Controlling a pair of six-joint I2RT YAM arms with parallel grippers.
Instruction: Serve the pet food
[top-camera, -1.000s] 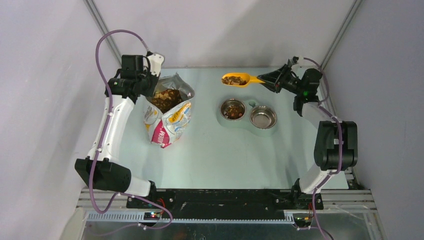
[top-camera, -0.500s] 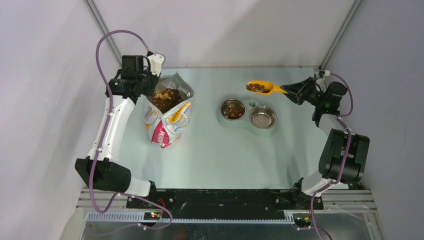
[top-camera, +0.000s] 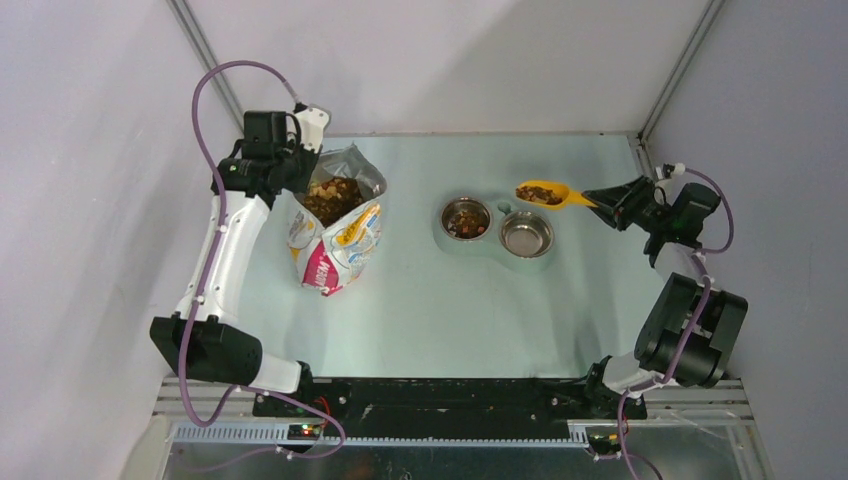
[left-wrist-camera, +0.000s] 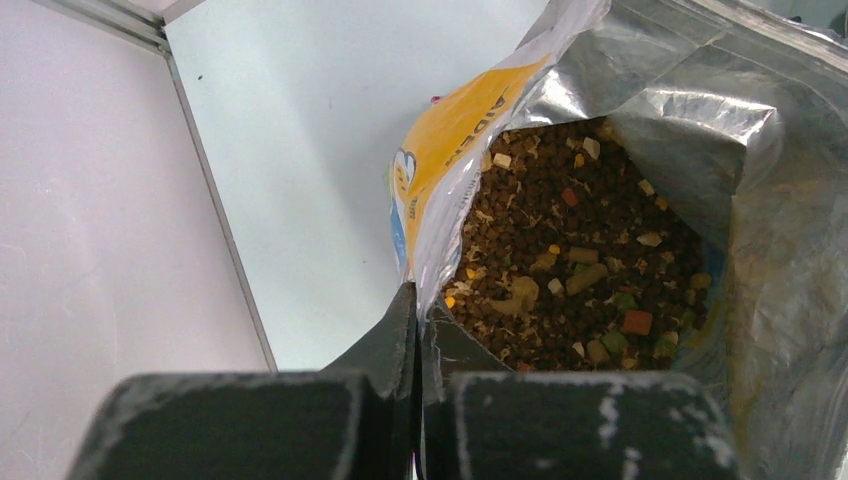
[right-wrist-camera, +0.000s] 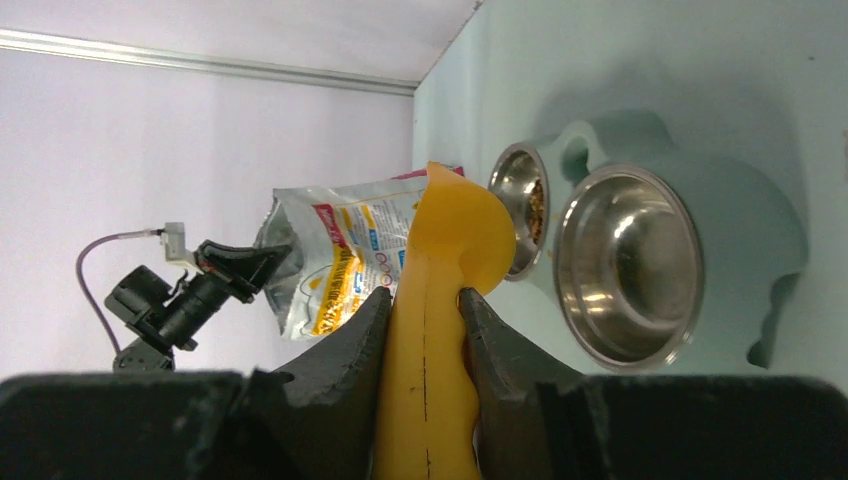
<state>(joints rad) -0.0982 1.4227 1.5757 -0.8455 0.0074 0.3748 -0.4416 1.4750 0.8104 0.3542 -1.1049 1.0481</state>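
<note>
Lying in the yellow scoop (top-camera: 573, 199) beyond the right claw (top-camera: 598, 199), pet food (top-camera: 540, 193).

The empty bowl (top-camera: 526, 234) is polished metal, its stand (right-wrist-camera: 740, 190) matt plastic; the bag (left-wrist-camera: 690, 110) crinkled glossy foil; the scoop (right-wrist-camera: 432, 330) smooth plastic; the pet food (left-wrist-camera: 590, 250) dry, rough.

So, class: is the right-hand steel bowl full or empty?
Empty: the right-hand steel bowl shows only bare shiny metal inside.

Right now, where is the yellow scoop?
Top view: the scoop, full of kibble, is on the right, held by the right fingers beside the far edge of the empty bowl.
</note>
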